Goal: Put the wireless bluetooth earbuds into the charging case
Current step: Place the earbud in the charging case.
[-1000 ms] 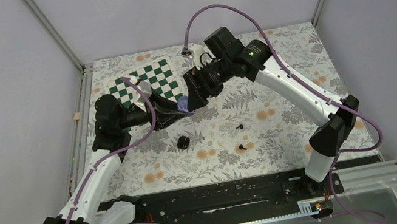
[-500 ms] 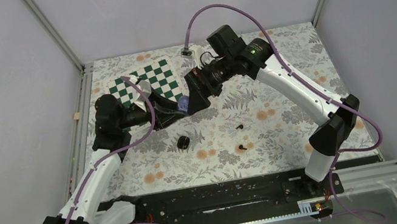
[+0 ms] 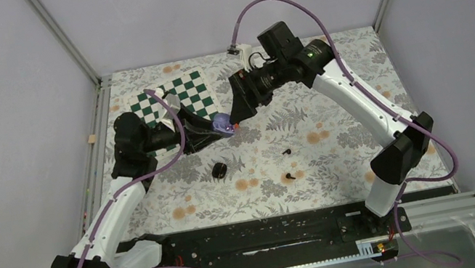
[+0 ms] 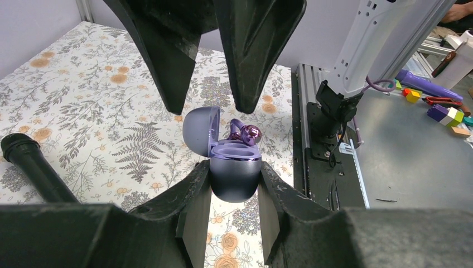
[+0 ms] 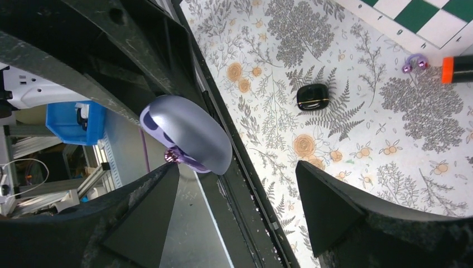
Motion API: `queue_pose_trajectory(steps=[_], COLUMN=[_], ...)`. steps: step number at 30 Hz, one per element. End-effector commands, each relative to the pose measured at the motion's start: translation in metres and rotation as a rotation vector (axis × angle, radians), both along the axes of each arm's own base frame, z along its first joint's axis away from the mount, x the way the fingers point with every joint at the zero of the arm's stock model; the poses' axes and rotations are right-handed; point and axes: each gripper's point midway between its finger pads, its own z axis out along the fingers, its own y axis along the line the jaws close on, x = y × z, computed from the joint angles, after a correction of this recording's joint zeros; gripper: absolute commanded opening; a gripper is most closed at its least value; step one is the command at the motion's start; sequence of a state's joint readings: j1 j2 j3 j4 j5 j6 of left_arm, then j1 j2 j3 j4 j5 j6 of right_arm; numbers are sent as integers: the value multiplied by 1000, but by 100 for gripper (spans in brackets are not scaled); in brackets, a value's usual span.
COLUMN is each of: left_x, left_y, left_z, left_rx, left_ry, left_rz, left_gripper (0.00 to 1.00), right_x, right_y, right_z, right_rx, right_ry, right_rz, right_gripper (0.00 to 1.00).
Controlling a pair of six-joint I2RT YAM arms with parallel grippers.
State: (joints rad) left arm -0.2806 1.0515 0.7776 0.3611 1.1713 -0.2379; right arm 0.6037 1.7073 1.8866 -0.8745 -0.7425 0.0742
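My left gripper (image 4: 234, 168) is shut on the pale purple charging case (image 4: 235, 177) and holds it above the table with its lid (image 4: 198, 129) open. One purple earbud (image 4: 246, 133) sits in the case, its stem sticking up. My right gripper (image 5: 237, 184) is open and empty, its fingers (image 4: 254, 50) just beside the case (image 3: 222, 124). A second purple earbud (image 5: 415, 62) lies on the table by the marker's orange end (image 5: 457, 68). Two black earbuds (image 3: 286, 151) (image 3: 290, 176) lie on the cloth. A shut black case (image 3: 219, 171) lies near them.
A green-and-white checkerboard (image 3: 177, 94) lies at the back left under the left arm. A black marker (image 4: 32, 166) lies on the floral cloth (image 3: 332, 102) right of the held case. The black front rail (image 3: 260, 237) runs along the near edge.
My right gripper has drawn back slightly to the right, still close to the purple case. The case, partly covered before, now shows more in the left gripper. The left arm has hardly moved.
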Motion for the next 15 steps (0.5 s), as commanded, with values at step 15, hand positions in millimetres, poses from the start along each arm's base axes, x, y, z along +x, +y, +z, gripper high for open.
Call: queue_pose_trajectory(steps=[15], left_x=[0], left_y=[-3], left_z=[30], left_rx=[-37], left_ry=[-71], left_rz=[-20], left_gripper=[0], right_x=[-8], right_y=[10], right_z=[7], right_rx=[59], right_ry=[42], right_rz=[39], right_gripper=[96])
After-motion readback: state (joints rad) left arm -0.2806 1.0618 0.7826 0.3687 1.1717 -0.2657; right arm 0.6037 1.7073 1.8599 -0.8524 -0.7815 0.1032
